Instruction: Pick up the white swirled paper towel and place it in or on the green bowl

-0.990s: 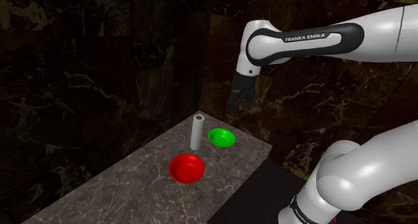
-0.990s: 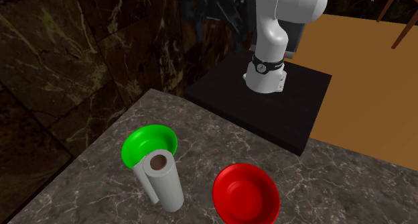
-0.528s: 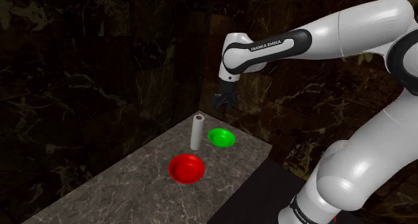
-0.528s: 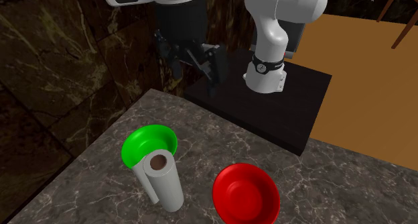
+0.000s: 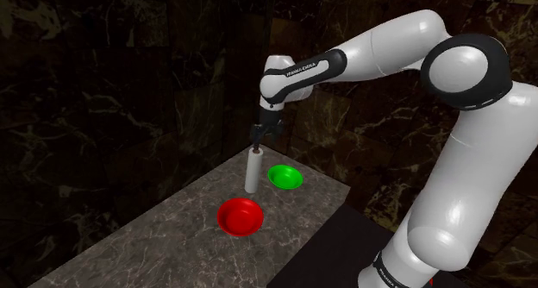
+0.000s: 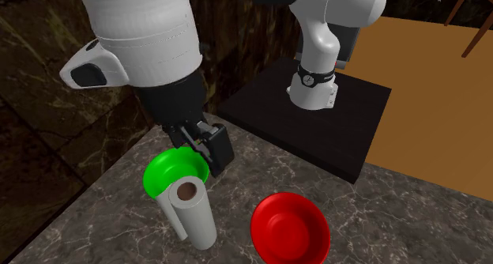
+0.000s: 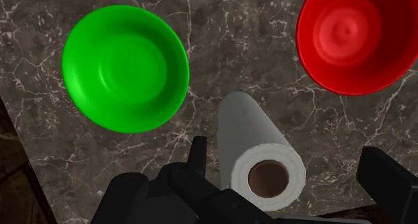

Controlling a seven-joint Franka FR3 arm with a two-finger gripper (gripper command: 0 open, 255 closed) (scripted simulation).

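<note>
- Hovering over the roll (image 7: 258,139), my gripper (image 7: 287,150) has its jaws wide, one on either side, not clasping it.
- Roll: plain white cylinder with a brown core, upright on the veined marble counter (image 7: 228,48), just beside the glossy green bowl (image 7: 124,68). A red bowl (image 7: 352,38) is near.
- Second exterior view adds a wooden floor (image 6: 430,104).

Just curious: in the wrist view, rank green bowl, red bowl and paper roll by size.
1. green bowl and red bowl: about alike; the red is cut by the edge.
2. paper towel roll: smaller, though nearer.
</note>
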